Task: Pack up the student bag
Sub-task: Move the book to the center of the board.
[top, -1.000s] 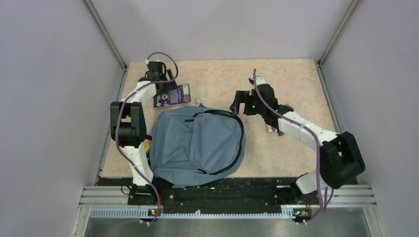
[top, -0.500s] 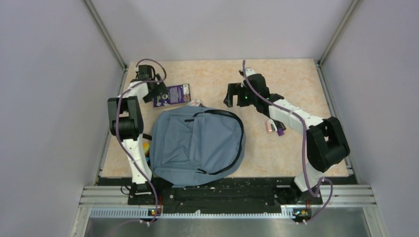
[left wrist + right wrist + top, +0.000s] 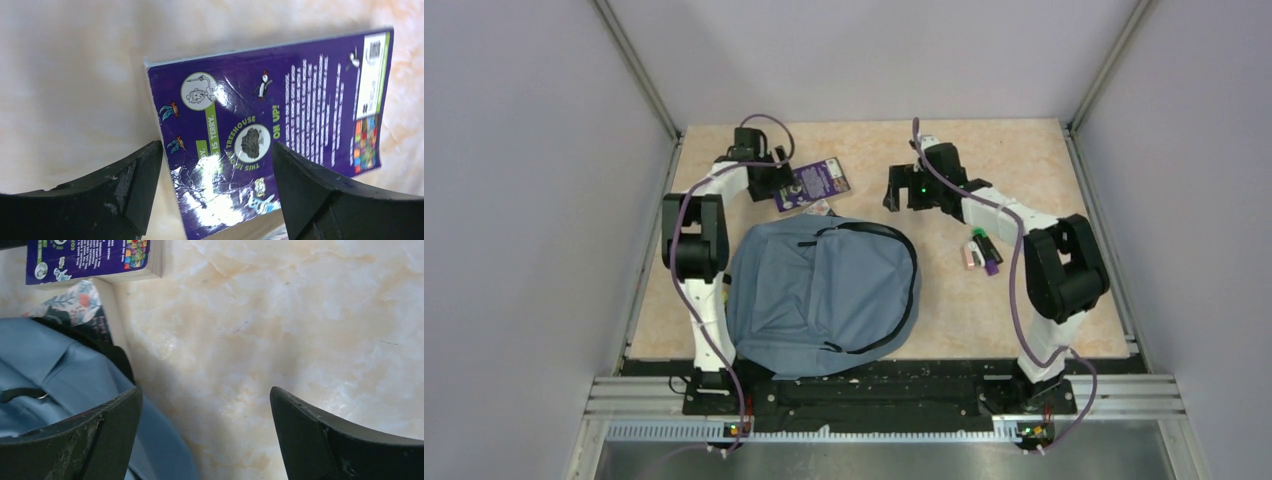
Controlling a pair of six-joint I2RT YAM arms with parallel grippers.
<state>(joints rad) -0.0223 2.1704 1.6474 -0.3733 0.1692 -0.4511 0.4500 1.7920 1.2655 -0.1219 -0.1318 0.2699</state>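
The grey-blue student bag [image 3: 824,295] lies flat in the near middle of the table, its top edge also in the right wrist view [image 3: 45,375]. A purple paperback book [image 3: 816,183] lies just beyond the bag's top. My left gripper [image 3: 782,186] is at the book's left end. In the left wrist view the gripper [image 3: 217,167] is open, and the book [image 3: 280,105] has a corner between the jaws. My right gripper [image 3: 892,192] is open and empty over bare table right of the bag's top [image 3: 206,415].
A floral-patterned item [image 3: 822,208] pokes out from under the bag's top, also in the right wrist view [image 3: 75,307]. Small pink and purple items [image 3: 980,252] lie right of the bag. A colourful item [image 3: 720,296] shows at the bag's left edge. Walls enclose the table.
The book has shifted right and turned, with my left gripper now at its left end. My right arm has folded in, and its gripper moved slightly farther back.
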